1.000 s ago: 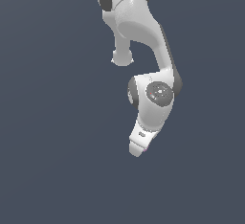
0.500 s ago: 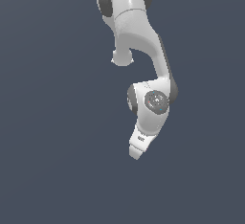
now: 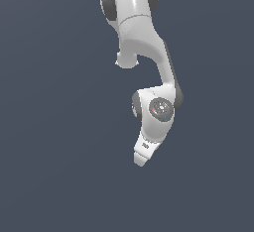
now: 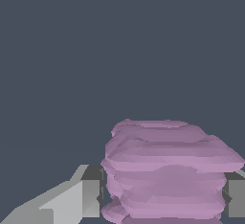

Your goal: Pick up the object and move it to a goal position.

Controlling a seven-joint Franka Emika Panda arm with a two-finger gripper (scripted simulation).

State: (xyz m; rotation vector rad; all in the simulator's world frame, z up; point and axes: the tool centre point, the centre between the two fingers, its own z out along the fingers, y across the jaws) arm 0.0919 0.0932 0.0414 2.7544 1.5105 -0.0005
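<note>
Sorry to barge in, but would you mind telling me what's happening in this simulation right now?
A single white Panda arm is carrying out a pick-and-move job. In the wrist view, the pink-purple ribbed block sits between the two grey fingers of the gripper, which appear closed against its sides. In the exterior view the arm reaches down over a plain dark floor, and the block is hidden behind the hand. No goal marker is visible.
</note>
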